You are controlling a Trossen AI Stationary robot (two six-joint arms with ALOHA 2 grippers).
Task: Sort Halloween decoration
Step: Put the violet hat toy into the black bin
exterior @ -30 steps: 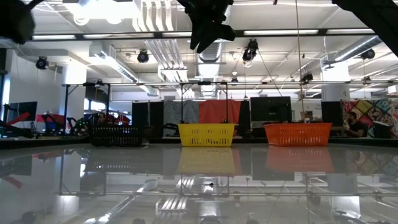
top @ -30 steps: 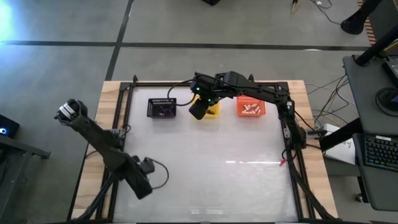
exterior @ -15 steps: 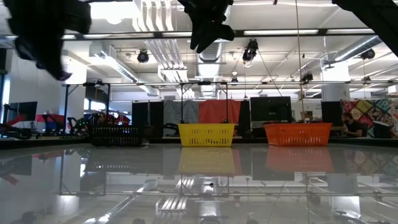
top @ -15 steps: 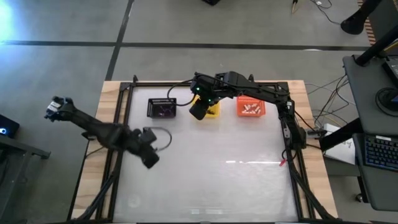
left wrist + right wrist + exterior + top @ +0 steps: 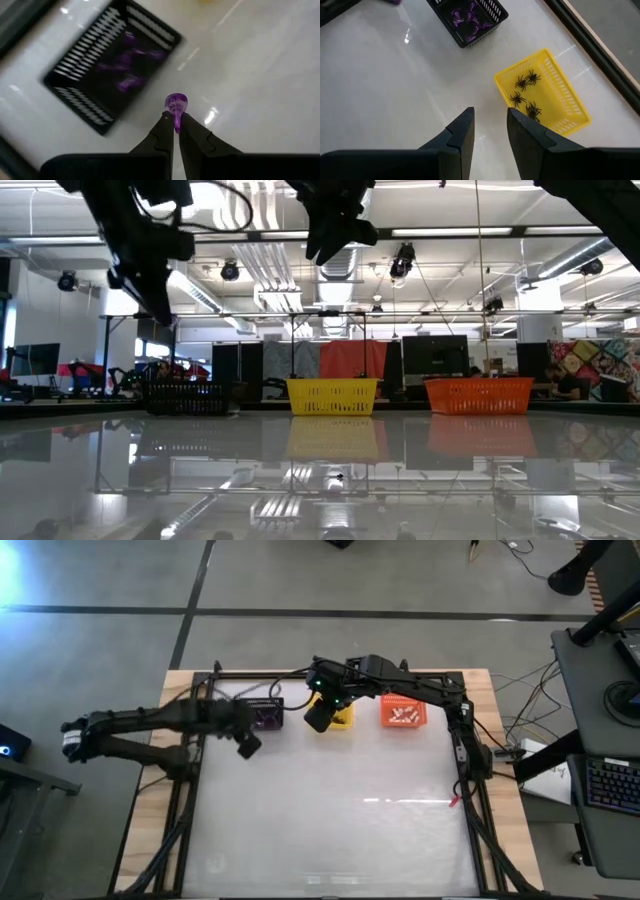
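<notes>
Beside black basket [image 5: 110, 67], left claw [image 5: 176, 122] pinching purple trinket [image 5: 176, 106]

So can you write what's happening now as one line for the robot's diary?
left gripper: shut on purple trinket, beside black basket | right gripper: open, empty, above the table near yellow basket of black spiders

Left gripper [image 5: 174, 131] fingers pinched; right gripper [image 5: 490, 125] seemingly parted.
</notes>
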